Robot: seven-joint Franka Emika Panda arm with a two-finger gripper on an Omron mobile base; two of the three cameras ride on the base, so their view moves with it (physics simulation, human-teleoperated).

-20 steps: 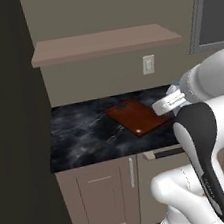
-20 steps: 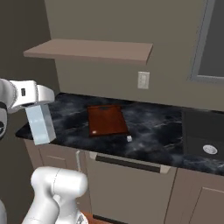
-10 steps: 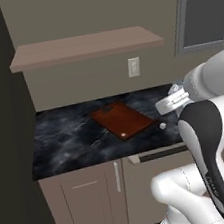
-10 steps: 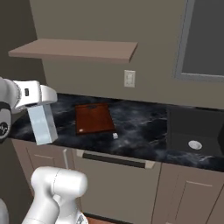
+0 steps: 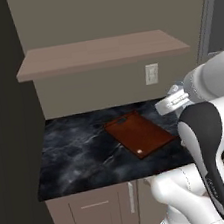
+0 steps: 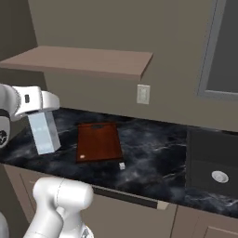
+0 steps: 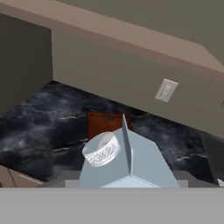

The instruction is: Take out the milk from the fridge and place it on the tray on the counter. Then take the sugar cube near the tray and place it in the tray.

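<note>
On the black bench (image 6: 158, 144) with white veins lies the flat reddish-brown tray (image 6: 97, 141), and there is nothing in it. From the left base view the tray (image 5: 139, 132) sits near the middle of the bench (image 5: 79, 154), turned a little at a slant. The tiny white sugar cube (image 6: 122, 166) rests on the bench just past the tray's near right corner, close to it but not touching. The milk (image 6: 43, 132) is a tall, pale carton, and it hangs up in the air off to the left of the tray, standing straight. The tool (image 6: 42, 112) is clenched on the top part of the milk and holds it up above the bench's left end. In the hand view the milk (image 7: 131, 162) is right up close, with its pointy roof and a round white cap, and the tray (image 7: 106, 124) peeks out behind it on the bench (image 7: 48, 118). A brown shelf (image 6: 79, 60) sticks out from the wall above the bench, and a small white wall plate (image 6: 142, 94) sits on the wall under it. At the right end, a dark sink (image 6: 211, 160) is set into the bench.
</note>
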